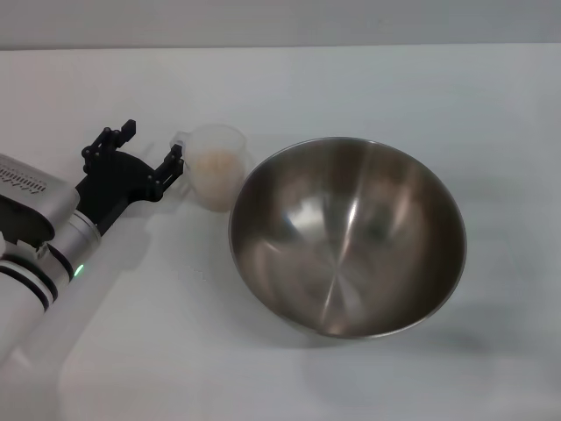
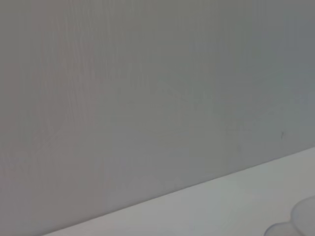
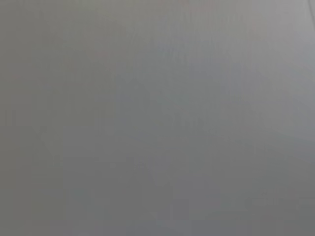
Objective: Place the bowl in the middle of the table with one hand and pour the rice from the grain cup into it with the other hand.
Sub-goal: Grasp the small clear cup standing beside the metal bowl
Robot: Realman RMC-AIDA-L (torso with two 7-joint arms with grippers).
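Note:
The bowl [image 1: 346,235] is a large shiny steel bowl standing empty on the white table [image 1: 438,96], right of the middle. The grain cup [image 1: 217,167] stands upright just left of the bowl, close to its rim. Rice [image 1: 215,163] shows pale beige inside the cup. My left gripper [image 1: 153,140] is open at the cup's left side, one fingertip [image 1: 178,154] next to the cup's small handle tab [image 1: 180,139]. In the left wrist view only an edge of the cup [image 2: 301,220] shows. My right gripper is out of view; the right wrist view shows plain grey.
A grey wall [image 2: 147,88] stands behind the table's far edge. My left arm [image 1: 35,246] lies over the table's left front part.

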